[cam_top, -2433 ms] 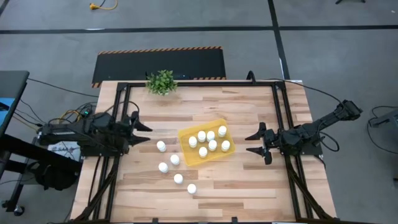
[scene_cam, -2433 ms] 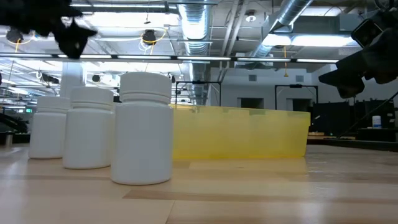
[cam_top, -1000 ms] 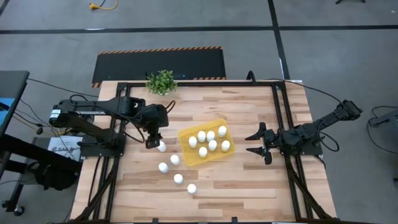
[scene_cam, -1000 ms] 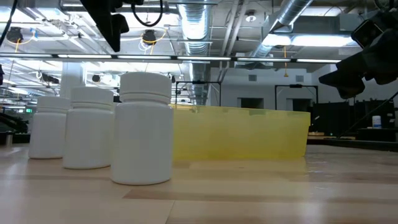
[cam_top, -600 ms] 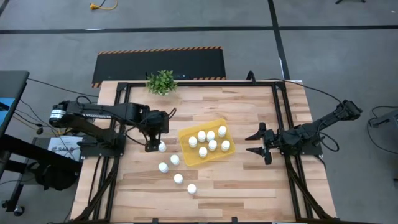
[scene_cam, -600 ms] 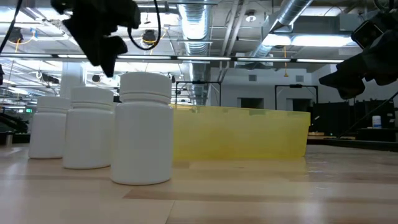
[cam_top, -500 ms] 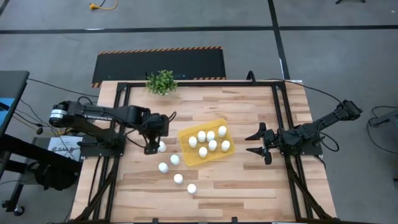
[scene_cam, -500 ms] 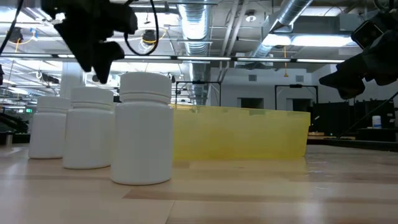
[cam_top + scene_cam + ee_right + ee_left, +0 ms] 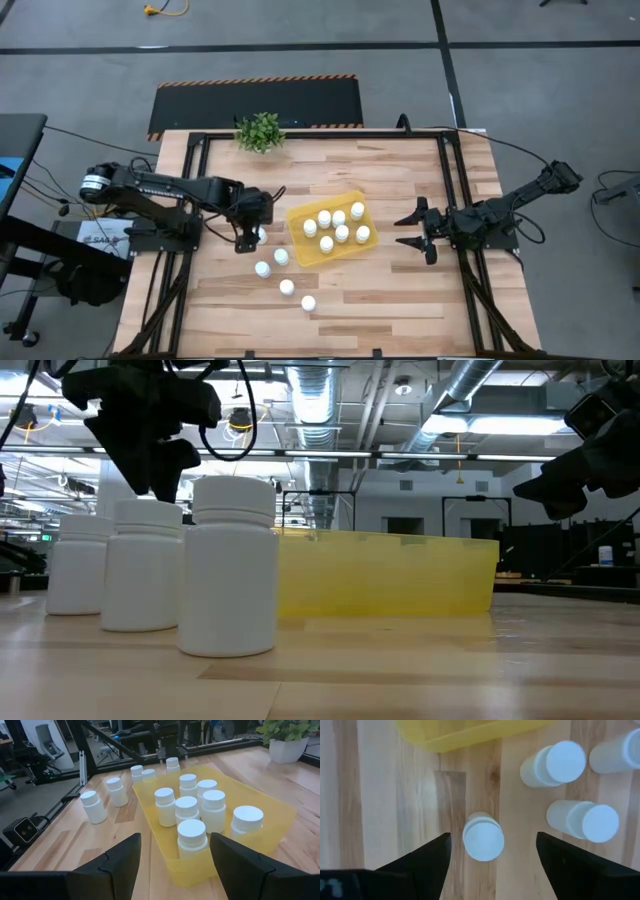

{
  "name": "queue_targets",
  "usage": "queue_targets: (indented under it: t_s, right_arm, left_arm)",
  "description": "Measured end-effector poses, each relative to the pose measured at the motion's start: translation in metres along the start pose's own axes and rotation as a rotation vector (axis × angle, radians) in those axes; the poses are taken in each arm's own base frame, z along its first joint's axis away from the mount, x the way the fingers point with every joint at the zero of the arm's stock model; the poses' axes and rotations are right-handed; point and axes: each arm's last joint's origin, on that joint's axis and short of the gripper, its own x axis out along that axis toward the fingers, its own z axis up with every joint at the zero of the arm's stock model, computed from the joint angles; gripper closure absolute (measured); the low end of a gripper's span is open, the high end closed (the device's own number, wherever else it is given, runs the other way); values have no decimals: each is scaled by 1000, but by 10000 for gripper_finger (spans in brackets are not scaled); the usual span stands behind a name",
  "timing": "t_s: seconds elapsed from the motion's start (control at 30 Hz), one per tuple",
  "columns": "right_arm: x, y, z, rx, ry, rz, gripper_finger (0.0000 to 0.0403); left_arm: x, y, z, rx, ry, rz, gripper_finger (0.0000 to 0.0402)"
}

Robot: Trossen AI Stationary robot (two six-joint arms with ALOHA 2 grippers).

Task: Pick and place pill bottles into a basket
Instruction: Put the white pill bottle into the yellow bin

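The left fingers [image 9: 491, 854] stand open, pointing down over one bottle [image 9: 483, 836] that sits between them untouched, bare surface [image 9: 400, 290] on either side. The basket [image 9: 297, 221] edge lies just beyond, and three more bottles [image 9: 287, 287] stand close by on the wood. The right fingers [image 9: 401, 230], also open, hang beside the basket's far side, well apart from it. Seven bottles stand inside the basket.

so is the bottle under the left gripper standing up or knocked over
Upright. In the left wrist view the bottle shows its round white cap face-on, between the open fingers of the left gripper, standing on the wooden table.
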Motion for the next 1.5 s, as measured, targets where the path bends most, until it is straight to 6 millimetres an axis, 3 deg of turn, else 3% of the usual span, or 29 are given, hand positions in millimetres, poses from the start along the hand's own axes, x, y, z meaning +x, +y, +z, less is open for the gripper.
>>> queue_targets:
  t_s: [0.47,0.77,1.5]
  right_arm:
    - [0,0,-1,-4,11,-2,173]
    - [0,0,-2,-6,16,-4,173]
    - [0,0,-2,-6,15,-3,173]
  left_arm:
    - [8,1,3,30,23,11,71]
    - [24,2,-9,-32,20,-13,70]
    - [44,13,-26,17,-10,-42,70]
